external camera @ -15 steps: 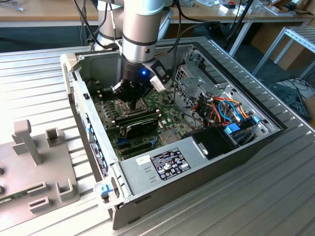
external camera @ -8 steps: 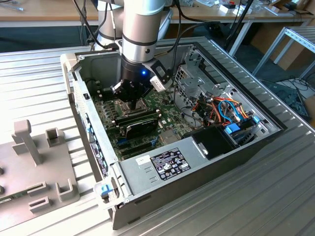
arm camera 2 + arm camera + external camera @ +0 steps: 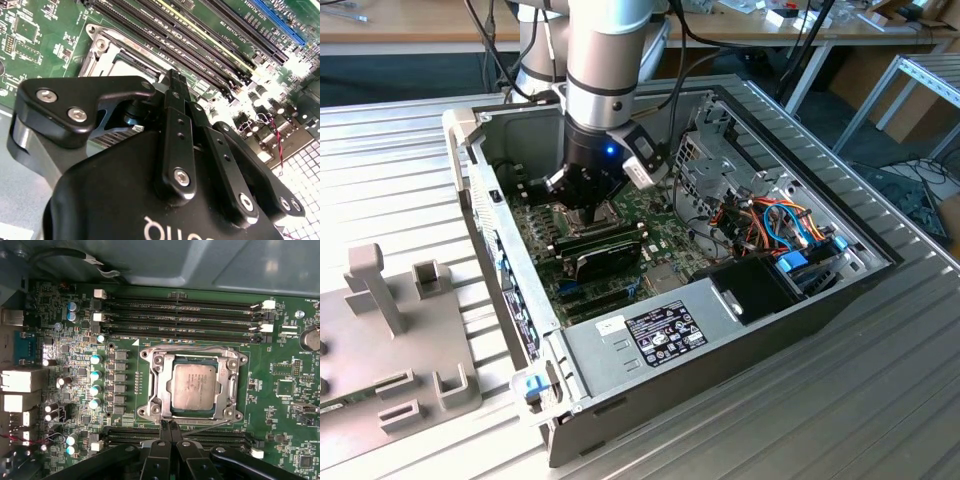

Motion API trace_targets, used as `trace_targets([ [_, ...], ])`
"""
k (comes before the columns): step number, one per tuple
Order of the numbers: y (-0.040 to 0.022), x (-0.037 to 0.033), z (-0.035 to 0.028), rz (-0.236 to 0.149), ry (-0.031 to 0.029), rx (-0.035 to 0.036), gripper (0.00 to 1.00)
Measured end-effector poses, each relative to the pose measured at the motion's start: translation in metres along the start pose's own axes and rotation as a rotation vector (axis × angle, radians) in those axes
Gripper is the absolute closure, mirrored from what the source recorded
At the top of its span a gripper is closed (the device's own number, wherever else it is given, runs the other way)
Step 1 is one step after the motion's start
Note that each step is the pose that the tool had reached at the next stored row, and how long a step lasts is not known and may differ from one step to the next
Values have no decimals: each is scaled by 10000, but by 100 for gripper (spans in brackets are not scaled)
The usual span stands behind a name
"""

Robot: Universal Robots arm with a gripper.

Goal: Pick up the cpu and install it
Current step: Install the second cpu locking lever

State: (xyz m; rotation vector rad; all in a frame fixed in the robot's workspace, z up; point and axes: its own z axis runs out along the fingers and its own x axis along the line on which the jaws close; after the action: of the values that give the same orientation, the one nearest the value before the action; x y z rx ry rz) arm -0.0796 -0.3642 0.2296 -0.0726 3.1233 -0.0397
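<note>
- The cpu point(image 3: 194, 385) sits flat inside the socket point(image 3: 192, 382) in the first wrist view, its dull silver top facing up and its edges squared to the metal frame around it — so the pick and the placing look done.
- The gripper point(image 3: 168, 426) holds nothing: its 2 fingers point(image 3: 163, 432) are pressed together into a narrow point, tips just beside the socket frame's edge nearest the camera, at about 7 o'clock from the chip, apart from the chip itself.
- In the second wrist view the same closed fingers point(image 3: 172, 85) rise in front of the socket point(image 3: 122, 55), whose pale metal frame and a sliver of the chip point(image 3: 127, 62) peek out past the black gripper body.
- Whether the socket's retaining frame is clamped down over the chip I cannot tell; a thin lever point(image 3: 210, 428) seems to lie along the frame edge close to the fingertips, which suggests the locking step is the part in hand or left.
- In the exterior view the arm point(image 3: 610, 60) reaches straight down into the open computer case point(image 3: 720, 330), with the gripper point(image 3: 588, 200) low over the green motherboard point(image 3: 660, 225), at roughly 11 o'clock from the black memory module point(image 3: 605, 255).
</note>
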Motion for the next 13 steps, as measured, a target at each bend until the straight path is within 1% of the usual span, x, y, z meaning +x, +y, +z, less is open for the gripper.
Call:
trace_targets([
  [2,2,30,18,1,1,0,89],
  [7,4,60,42,3,1,0,89],
  [13,5,74,57,6,0,1,89],
])
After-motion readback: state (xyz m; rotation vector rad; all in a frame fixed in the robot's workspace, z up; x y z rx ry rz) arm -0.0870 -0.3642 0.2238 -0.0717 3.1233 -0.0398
